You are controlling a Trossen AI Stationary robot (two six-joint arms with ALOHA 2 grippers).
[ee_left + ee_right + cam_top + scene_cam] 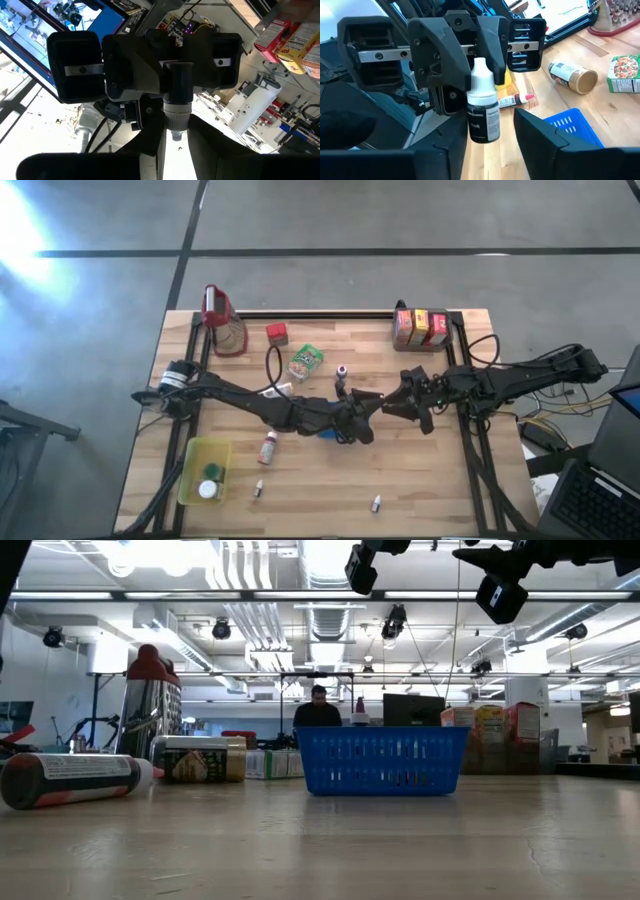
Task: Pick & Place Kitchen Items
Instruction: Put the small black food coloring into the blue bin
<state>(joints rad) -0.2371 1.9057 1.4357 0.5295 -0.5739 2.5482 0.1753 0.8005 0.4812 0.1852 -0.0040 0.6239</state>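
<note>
Both arms meet above the table's middle. My left gripper (372, 404) is shut on a small dropper bottle (482, 107) with a white cap and a black label, held in the air. My right gripper (395, 406) faces it, open. Its two fingers (545, 142) stand on either side of the bottle's lower end, with a gap showing on one side. Other kitchen items lie about the table: a red carton (277, 333), a green packet (306, 362), a tiny bottle (342, 372), a bottle lying flat (268, 447), and cartons (420, 327) at the back right. My left gripper pinches the bottle's white cap (480, 67) between its two fingers (451, 55), at the bottle's upper end. The fingers lie level and across the bottle. The black-labelled body (483, 120) sticks out beyond them, lifted clear of the table and reaching between the right fingers.
A blue perforated basket (383, 760) stands under the arms at mid-table. A grater with a red top (222, 320) stands at the back left. A yellow-green tray (190, 480) holding lids sits at the front left. Two tiny bottles (259, 489) (376, 503) lie near the front edge. A person sits beyond the table.
</note>
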